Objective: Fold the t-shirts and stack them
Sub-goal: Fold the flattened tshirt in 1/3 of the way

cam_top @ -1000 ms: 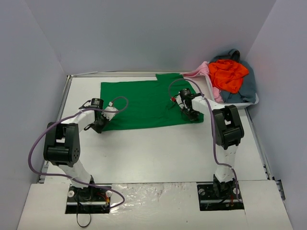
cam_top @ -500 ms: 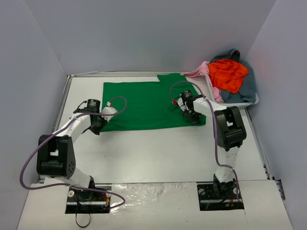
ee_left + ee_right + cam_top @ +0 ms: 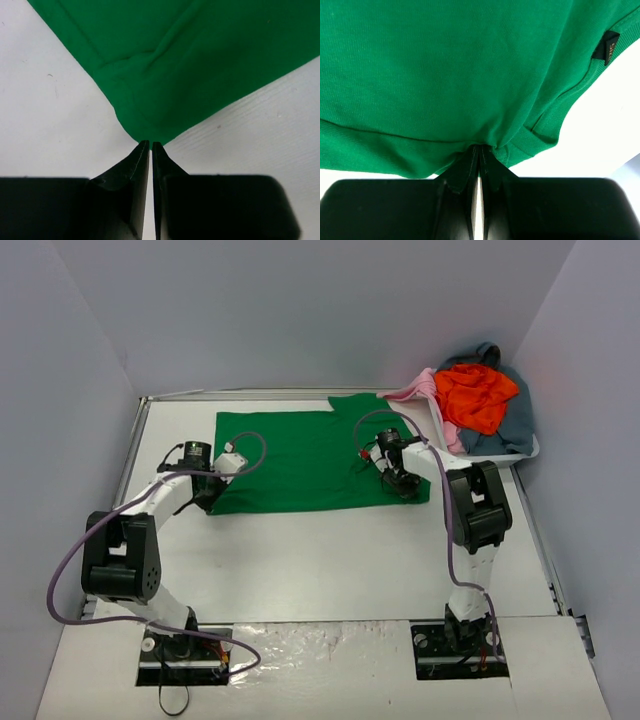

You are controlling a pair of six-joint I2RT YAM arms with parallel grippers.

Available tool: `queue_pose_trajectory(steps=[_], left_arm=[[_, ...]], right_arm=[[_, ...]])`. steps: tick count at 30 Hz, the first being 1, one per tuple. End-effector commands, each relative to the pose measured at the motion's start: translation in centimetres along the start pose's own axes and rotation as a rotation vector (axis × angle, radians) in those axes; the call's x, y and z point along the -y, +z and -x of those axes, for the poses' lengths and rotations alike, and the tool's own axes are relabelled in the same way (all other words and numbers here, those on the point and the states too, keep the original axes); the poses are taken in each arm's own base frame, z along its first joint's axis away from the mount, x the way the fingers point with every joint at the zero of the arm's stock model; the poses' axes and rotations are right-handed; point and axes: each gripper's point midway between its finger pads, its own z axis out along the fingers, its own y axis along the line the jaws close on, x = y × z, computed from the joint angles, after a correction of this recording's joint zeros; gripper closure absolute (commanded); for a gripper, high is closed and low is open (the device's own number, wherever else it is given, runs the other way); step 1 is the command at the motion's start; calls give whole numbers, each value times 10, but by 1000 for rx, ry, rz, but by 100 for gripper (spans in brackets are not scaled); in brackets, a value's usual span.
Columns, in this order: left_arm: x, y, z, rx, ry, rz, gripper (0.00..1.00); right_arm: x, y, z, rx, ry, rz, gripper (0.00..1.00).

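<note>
A bright green t-shirt lies spread flat on the white table. My left gripper is at its near left corner. In the left wrist view the jaws are pressed together right on the corner tip of the green cloth. My right gripper is at the shirt's near right edge. In the right wrist view it is shut on the bunched hem of the green shirt. An orange-red shirt, a pale pink one and a grey-blue one are heaped at the back right.
The heaped shirts sit in a white plastic tub in the back right corner. Grey walls close in the table on three sides. A raised rail runs along the left edge. Bare white table lies between the shirt and the arm bases.
The right gripper moved slightly to the right with the shirt edge. The green shirt shifted a little right and now lies flatter. The left arm's elbow swung lower.
</note>
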Motion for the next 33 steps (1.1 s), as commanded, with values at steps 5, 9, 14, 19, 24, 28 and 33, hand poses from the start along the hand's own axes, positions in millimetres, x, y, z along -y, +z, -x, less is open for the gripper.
queue_pose_trajectory(steps=[5, 9, 14, 19, 24, 28, 33], left_arm=[[-22, 0, 41, 107, -12, 54, 95], [-21, 7, 42, 103, -7, 46, 96], [-17, 17, 42, 91, -7, 14, 98], [-7, 29, 35, 56, -14, -38, 98], [0, 41, 19, -11, -9, -66, 98], [4, 47, 6, -66, -10, -74, 98], [10, 50, -7, -136, 20, -75, 98]], right_arm=[[-16, 13, -20, -104, -5, 73, 100], [-17, 16, -20, -108, -5, 76, 100], [-20, 19, -21, -120, -7, 80, 100], [-21, 21, -22, -128, -8, 80, 100], [-23, 22, -23, -132, -9, 81, 100], [-26, 21, -25, -138, -16, 84, 100], [-32, 21, -36, -165, -29, 92, 100]])
